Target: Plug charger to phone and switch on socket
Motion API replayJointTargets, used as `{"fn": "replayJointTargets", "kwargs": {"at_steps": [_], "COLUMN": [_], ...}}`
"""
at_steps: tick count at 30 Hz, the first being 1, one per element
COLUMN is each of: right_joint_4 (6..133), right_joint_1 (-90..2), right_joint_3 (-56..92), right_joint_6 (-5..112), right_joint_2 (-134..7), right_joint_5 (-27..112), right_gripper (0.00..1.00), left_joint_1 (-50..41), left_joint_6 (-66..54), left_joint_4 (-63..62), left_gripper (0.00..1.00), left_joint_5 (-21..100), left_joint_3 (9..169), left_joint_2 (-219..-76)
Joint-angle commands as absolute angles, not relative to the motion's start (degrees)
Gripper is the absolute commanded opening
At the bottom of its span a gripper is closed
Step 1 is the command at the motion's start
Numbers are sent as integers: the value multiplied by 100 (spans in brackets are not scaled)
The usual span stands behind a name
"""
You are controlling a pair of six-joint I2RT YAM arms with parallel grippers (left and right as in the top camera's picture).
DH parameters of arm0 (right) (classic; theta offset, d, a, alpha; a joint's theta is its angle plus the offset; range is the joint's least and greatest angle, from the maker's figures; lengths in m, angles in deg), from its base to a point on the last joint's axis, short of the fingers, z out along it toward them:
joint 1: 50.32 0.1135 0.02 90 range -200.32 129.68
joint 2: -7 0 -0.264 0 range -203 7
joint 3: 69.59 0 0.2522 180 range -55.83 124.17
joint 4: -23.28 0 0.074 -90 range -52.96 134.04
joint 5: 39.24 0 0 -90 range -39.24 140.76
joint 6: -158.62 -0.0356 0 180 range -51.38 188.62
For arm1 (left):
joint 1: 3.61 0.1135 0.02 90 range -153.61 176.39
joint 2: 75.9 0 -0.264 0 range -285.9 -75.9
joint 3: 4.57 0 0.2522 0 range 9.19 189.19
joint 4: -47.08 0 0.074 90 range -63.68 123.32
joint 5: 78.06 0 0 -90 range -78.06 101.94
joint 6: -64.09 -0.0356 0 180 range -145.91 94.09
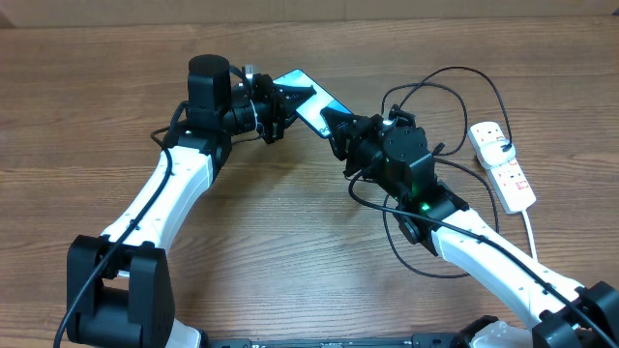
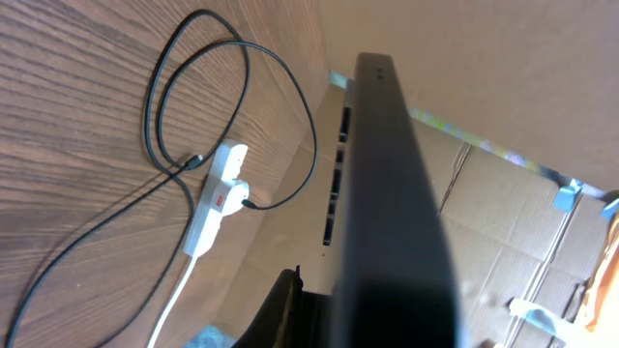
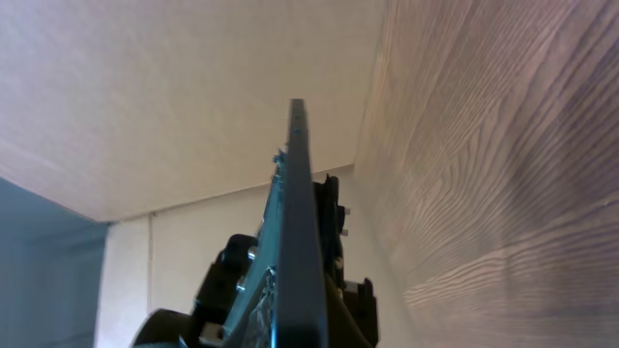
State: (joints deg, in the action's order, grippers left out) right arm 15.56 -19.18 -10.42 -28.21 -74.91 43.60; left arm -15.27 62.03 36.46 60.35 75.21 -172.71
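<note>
- Black left hand (image 1: 279,104) is clamped on the upper-left end of the phone (image 1: 308,100), which seems to be raised off the desk (image 1: 290,251).
- The phone's long axis runs diagonally down-right toward our right hand (image 1: 338,133), which sits at its free end. That hand is closed.
- The charger (image 1: 453,70) loops further right. In the left wrist view, what looks like its free plug (image 2: 196,160) lies on the desk just beside the socket (image 1: 505,166).
- We judge the right arm nearer, since the plug lies rightward, away from the phone.
</note>
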Motion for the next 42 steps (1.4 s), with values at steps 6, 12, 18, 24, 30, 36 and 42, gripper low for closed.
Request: {"fn": "replayJointTargets", "kwargs": {"at_steps": [6,12,18,24,30,36,42], "right_joint_4": [1484,1631,2116,2389,3104,4520,4848], "right_joint_1": [-1855,-1855,-1855,-1857,-1923,-2602,-3855], "right_joint_3": [-974,-974,-974,-974,-974,-972,-942], "right_joint_6": [-2587,-2585,-1346,2409,4022,2864,2649], "right_joint_2": [-7426,-7426,-7426,-7426,-7426,-7426,-7426], "right_joint_5": [4384,4358,4242,5438,7350,7306,5479], "right_gripper": [14,38,75,100,100,100,100], "left_joint_1": [-1579,-1577,-1485,-1319,-1155,-1166,-1166], "left_joint_6": [6542,6455,4866,3056,2374,1996,1969], "left_joint_4": [3644,3661,3654,2754,1657,1423,1438], "left_gripper": [4,4,4,4,4,4,4], "left_joint_5": [6133,5932,4734,4068,4050,4599,4798], "left_joint_3": [7515,7512,7512,7512,7512,7512,7512], "left_joint_2": [-17256,-17256,-17256,-17256,-17256,-17256,-17256]}}
